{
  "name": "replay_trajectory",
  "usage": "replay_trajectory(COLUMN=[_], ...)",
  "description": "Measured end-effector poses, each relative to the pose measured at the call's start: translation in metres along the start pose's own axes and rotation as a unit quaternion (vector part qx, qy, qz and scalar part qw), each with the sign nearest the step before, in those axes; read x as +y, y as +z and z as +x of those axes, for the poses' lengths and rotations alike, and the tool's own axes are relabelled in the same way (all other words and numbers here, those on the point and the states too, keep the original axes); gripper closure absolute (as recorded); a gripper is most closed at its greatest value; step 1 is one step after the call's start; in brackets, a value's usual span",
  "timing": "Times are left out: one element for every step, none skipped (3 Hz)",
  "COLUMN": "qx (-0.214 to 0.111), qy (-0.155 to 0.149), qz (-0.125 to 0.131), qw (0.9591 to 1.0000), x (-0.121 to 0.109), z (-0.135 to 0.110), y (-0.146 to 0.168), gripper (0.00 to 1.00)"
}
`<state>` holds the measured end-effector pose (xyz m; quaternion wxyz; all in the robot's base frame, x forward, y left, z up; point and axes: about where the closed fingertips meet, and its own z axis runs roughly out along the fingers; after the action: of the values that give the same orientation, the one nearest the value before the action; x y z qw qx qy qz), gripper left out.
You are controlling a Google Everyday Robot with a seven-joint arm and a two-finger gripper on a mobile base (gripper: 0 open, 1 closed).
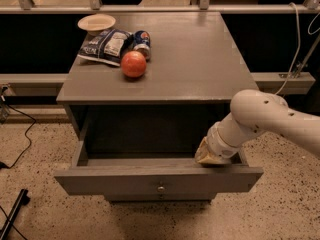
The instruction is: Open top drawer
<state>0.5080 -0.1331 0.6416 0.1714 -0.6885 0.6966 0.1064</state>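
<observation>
Shows the top drawer (157, 180) pulled well out from under a grey table (200, 59), seemingly open most of the way. Sets the end effector (212, 154), at the tip of a white arm (260, 116) reaching in from the right, inside the drawer's right end, just behind the front panel. Probably sits there to drag the front outward from within rather than pinch the knob (160, 188). Cannot tell whether the gripper is open or closed. Looks grey-painted and wide, with a tall front, a small round brass knob at centre and a shallow, shadowed interior with nothing visible in it. Carries at the table's back left, well apart from the arm, a red apple (133, 64), a chip bag (106, 45), a can (142, 40) and a small plate (96, 21).
</observation>
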Motion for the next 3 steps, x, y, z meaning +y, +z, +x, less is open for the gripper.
replay_trajectory(qx=[-0.023,-0.048,-0.105], qy=[-0.026,-0.041,-0.061], qz=[-0.018,-0.026,-0.013], qw=[0.9992,0.9977,0.9925], x=[0.034,0.058,0.086], z=[-0.003,-0.010,-0.034], y=[-0.013,-0.022,-0.039], gripper=[1.00,0.84,0.87])
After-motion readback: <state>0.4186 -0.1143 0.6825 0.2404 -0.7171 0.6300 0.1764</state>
